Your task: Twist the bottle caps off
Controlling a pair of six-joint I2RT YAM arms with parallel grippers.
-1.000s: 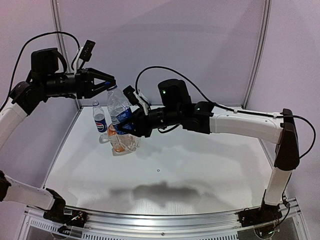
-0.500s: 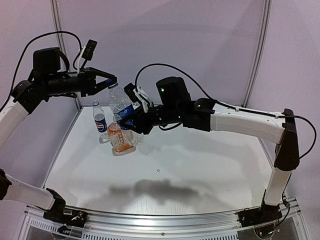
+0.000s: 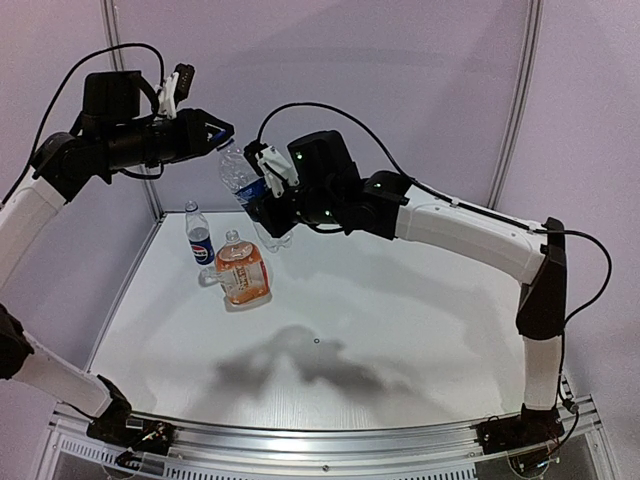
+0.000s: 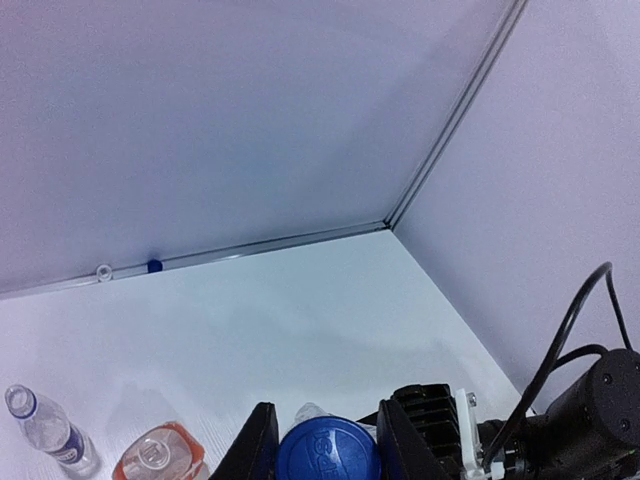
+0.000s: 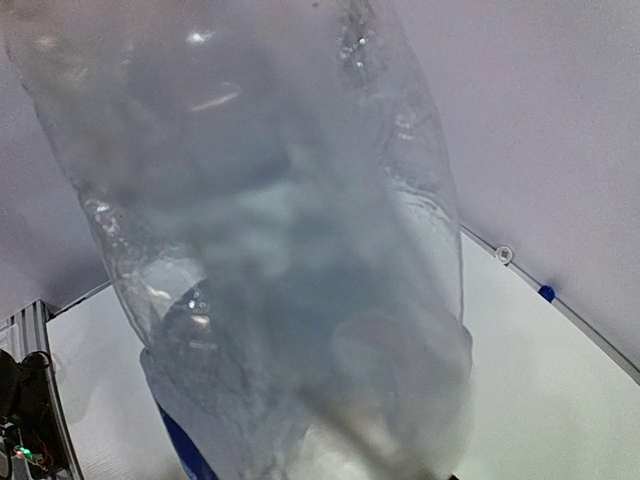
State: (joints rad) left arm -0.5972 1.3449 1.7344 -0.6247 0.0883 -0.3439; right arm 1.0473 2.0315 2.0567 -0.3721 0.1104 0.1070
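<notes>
Bench (image 3: 420, 330): white and glossy; a dark shadow (image 3: 290, 365) is cast toward its front.
Walls (image 3: 400, 80): pale lilac panels, joined by metal strips (image 3: 514, 110).
Front rail (image 3: 330, 455): ribbed aluminium, fixed along the near edge.

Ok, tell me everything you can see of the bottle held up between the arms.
The bottle is slim, clear, crinkled plastic with a blue label and a blue cap. It hangs clear of the table, tilted, with its cap end raised towards the left arm. The left tool is shut on the cap; the right tool clamps its labelled middle.
</notes>
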